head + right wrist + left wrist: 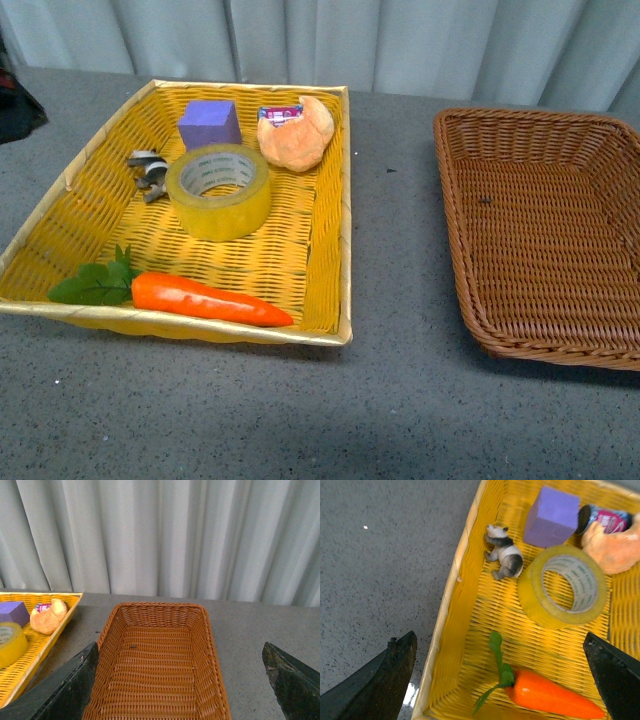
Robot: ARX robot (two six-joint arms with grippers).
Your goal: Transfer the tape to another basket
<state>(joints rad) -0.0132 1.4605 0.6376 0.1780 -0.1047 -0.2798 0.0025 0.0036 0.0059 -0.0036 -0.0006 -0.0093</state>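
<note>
- Wide open on the left gripper (pixel 498 636): fingers far apart, holding nothing, touching nothing.
- Moving just off the left side of the yellow basket (pixel 451 587), tilted well away from straight down.
- Wide open also on the right gripper (pixel 178 645), empty, hovering by the near end of the brown basket (pixel 150 606), aimed level towards the curtain.
- Lying flat mid-way in the yellow basket, the tape (pixel 218 190): hole facing up, axis upright.
- Just beside a small grey-and-white figure (pixel 150 172), with a purple block (pixel 210 122) and a bun (pixel 297 133) behind.
- Well apart from the brown basket.
</note>
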